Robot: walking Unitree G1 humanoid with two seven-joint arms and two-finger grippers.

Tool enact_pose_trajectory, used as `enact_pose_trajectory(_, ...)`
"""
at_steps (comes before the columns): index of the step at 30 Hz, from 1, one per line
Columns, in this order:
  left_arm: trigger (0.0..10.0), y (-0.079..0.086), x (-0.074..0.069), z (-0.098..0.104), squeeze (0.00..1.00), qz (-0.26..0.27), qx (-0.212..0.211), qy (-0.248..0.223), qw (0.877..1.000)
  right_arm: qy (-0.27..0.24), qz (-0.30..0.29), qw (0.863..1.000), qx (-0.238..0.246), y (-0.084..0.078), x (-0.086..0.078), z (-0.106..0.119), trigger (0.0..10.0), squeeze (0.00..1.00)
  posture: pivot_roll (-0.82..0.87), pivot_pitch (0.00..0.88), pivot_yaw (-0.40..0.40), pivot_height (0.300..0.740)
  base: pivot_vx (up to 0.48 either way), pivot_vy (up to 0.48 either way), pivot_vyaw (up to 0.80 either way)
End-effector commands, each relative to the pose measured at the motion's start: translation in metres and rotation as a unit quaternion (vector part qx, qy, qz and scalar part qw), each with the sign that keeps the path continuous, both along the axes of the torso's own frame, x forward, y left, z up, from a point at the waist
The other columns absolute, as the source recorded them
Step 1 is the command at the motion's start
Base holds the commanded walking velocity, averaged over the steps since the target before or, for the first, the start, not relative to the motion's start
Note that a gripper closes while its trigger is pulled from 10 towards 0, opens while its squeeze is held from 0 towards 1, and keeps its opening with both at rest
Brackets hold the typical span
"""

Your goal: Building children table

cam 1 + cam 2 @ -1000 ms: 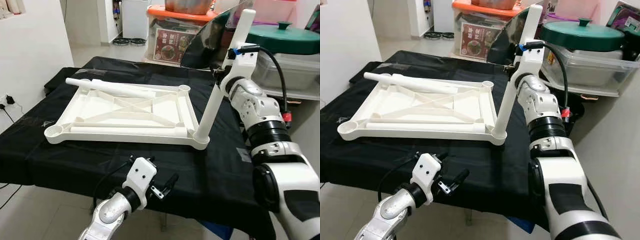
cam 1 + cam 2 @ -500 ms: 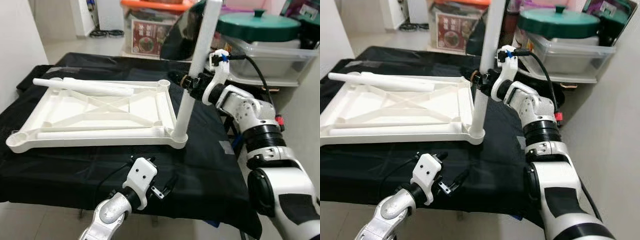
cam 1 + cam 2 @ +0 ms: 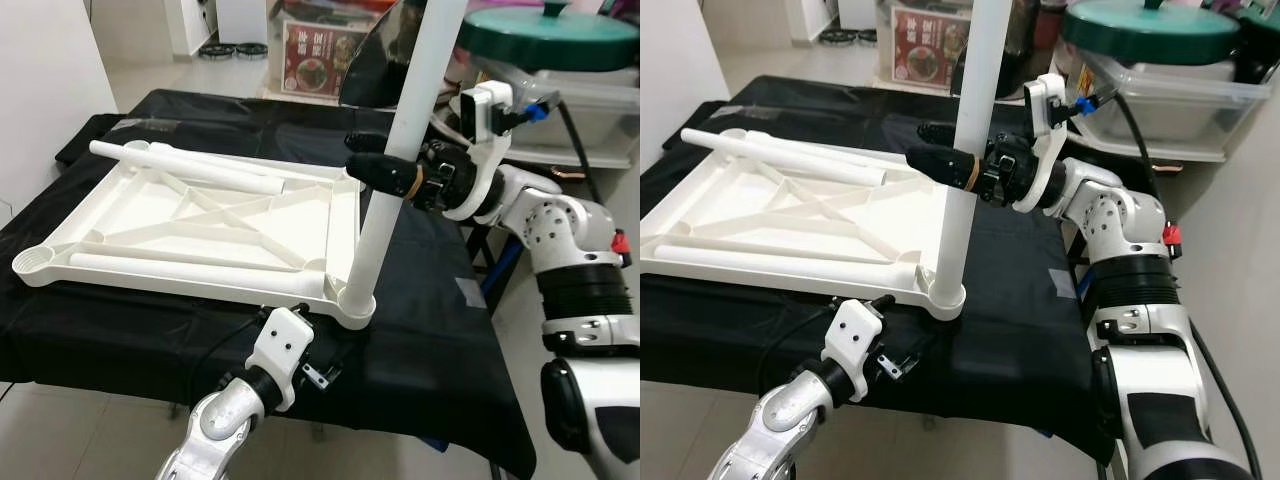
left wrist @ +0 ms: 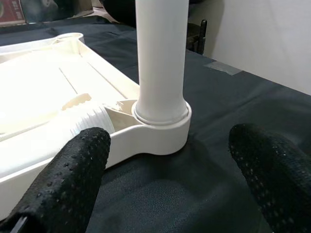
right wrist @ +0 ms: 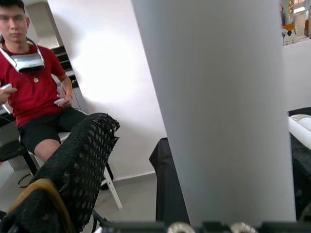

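Observation:
An upside-down white tabletop [image 3: 150,215] lies on the black-clothed table [image 3: 430,330]. One white leg [image 3: 395,190] stands upright in its near right corner socket [image 3: 356,305]. My right gripper [image 3: 385,172] is open around this leg at mid-height, fingers pointing left. In the right wrist view the leg [image 5: 218,107] is close up, with one finger [image 5: 82,160] beside it. Three loose legs lie on the tabletop, two along the far edge [image 3: 190,165] and one along the near edge [image 3: 170,265]. My left gripper [image 3: 310,365] is open, low at the table's front edge, facing the socket [image 4: 160,124].
Clear storage boxes with a green lid [image 3: 555,25] and a printed box [image 3: 320,50] stand behind the table at the right. A white wall [image 3: 40,90] runs along the left. A person in a red shirt [image 5: 34,92] sits nearby.
The camera has shifted. The leg stayed upright in the corner socket. My right gripper moved sideways. The left gripper barely moved.

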State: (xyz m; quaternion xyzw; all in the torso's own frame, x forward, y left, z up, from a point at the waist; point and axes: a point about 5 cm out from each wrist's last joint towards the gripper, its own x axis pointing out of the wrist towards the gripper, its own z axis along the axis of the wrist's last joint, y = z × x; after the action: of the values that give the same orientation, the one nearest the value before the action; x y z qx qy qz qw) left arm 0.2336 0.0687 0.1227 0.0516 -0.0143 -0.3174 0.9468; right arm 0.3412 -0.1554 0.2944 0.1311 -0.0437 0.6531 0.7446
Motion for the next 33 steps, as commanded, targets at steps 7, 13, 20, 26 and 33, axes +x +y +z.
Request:
enact_pose_trajectory(7, 10.0, 0.001, 0.0, -0.003, 0.0, 0.001, 0.006, 0.004, 1.0, -0.02, 0.039, 0.998, -0.037, 0.005, -0.009, -0.008, 10.0, 0.0, 0.14, 0.028, -0.094, 0.74, 0.0, 0.0, 0.0)
enact_pose_trajectory(13, 10.0, 0.001, 0.0, -0.003, 0.0, 0.001, 0.006, 0.004, 1.0, -0.023, -0.025, 0.995, -0.091, 0.01, 0.004, -0.018, 0.0, 0.0, 0.13, 0.031, -0.091, 0.74, 0.0, 0.0, 0.0)
enact_pose_trajectory(20, 10.0, 0.001, 0.001, -0.002, 0.0, 0.001, 0.007, 0.003, 1.0, 0.043, -0.336, 0.931, -0.135, -0.007, 0.056, -0.026, 0.0, 0.0, 0.13, 0.031, -0.089, 0.74, 0.0, 0.0, 0.0)
enact_pose_trajectory(26, 10.0, 0.001, 0.001, -0.002, 0.0, 0.001, 0.007, 0.003, 1.0, 0.121, -0.576, 0.8, -0.115, -0.05, 0.073, -0.036, 0.0, 0.0, 0.13, 0.034, -0.088, 0.74, 0.0, 0.0, 0.0)
enact_pose_trajectory(33, 10.0, 0.002, 0.002, -0.002, 0.0, 0.002, 0.007, 0.002, 1.0, 0.171, -0.714, 0.669, -0.116, -0.084, 0.067, -0.056, 0.0, 0.0, 0.13, 0.038, -0.084, 0.74, 0.0, 0.0, 0.0)
